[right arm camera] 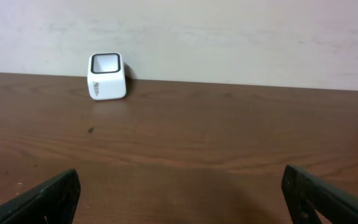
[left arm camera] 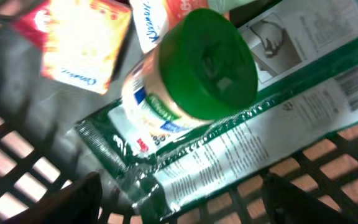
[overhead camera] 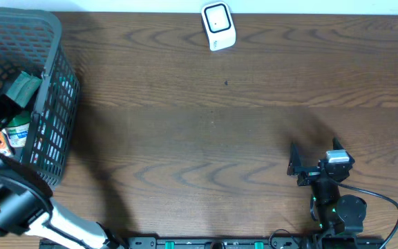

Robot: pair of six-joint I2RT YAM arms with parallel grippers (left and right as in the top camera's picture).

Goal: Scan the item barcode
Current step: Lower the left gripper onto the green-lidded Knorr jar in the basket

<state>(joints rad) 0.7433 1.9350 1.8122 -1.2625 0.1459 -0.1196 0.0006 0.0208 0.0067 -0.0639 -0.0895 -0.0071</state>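
A jar with a green lid (left arm camera: 207,65) lies on a green printed packet (left arm camera: 278,130) inside the dark mesh basket (overhead camera: 55,104). An orange-and-red box (left arm camera: 79,43) sits beside the jar. My left gripper (left arm camera: 182,208) hangs open just above them, its fingers (left arm camera: 73,202) spread either side of the packet's lower edge, holding nothing. From overhead, the jar (overhead camera: 18,128) and packet (overhead camera: 25,86) show through the basket. The white scanner (overhead camera: 218,25) stands at the far edge of the table. My right gripper (overhead camera: 315,153) is open over bare wood at the near right, facing the scanner (right arm camera: 107,76).
The basket fills the left end of the table, and its mesh floor (left arm camera: 17,162) shows under the items. Brown wood tabletop (overhead camera: 206,124) stretches between the basket and the right arm. A pale wall (right arm camera: 229,31) rises behind the scanner.
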